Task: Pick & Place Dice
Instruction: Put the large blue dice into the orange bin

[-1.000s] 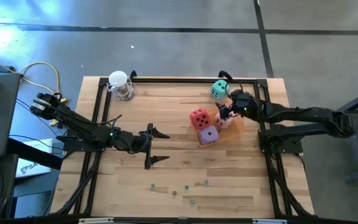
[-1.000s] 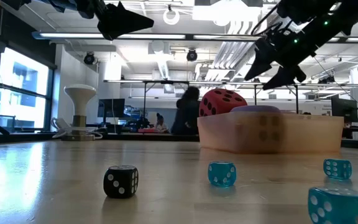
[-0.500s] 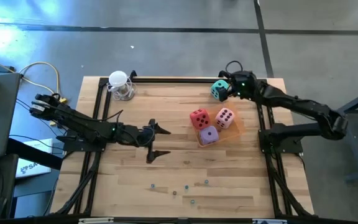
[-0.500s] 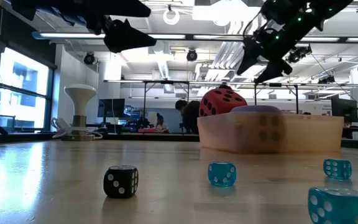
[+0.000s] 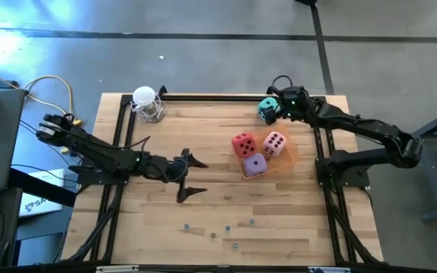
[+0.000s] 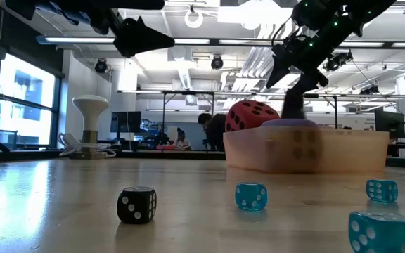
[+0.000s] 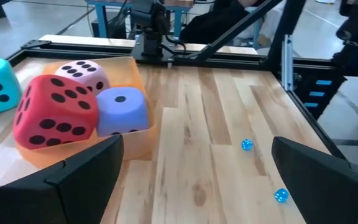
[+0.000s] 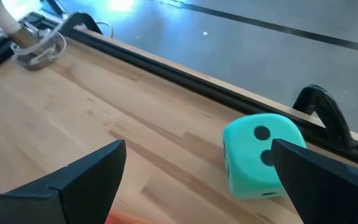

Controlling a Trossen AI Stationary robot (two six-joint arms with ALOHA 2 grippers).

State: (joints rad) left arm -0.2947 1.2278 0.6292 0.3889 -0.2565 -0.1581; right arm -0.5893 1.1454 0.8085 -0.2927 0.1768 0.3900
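Note:
The teal die [image 5: 267, 110] [image 8: 263, 155] rests on the table by the far rail. My right gripper [image 5: 281, 108] [image 8: 197, 152] hovers open just to its right, above it and apart from it. The red die [image 5: 242, 144] [image 7: 55, 113], the pink die [image 5: 275, 143] [image 7: 83, 73] and the purple die [image 5: 255, 164] [image 7: 123, 109] sit together in the shallow translucent orange tray [image 5: 288, 161] [image 6: 308, 151]. My left gripper [image 5: 191, 176] [image 7: 197, 149] waits open above mid-table, left of the tray.
Tiny blue dice [image 5: 226, 227] [image 6: 250, 196] and a small black one [image 6: 136, 205] are scattered near the table's near edge. A white stand with a coiled cable [image 5: 146, 102] sits at the far left corner. Black frame rails [image 5: 218, 96] border the table. Bare wood lies between the arms.
My right gripper has moved from above the pink die in the tray toward the table's far edge and now hovers beside the teal die. The pink die stays in the tray.

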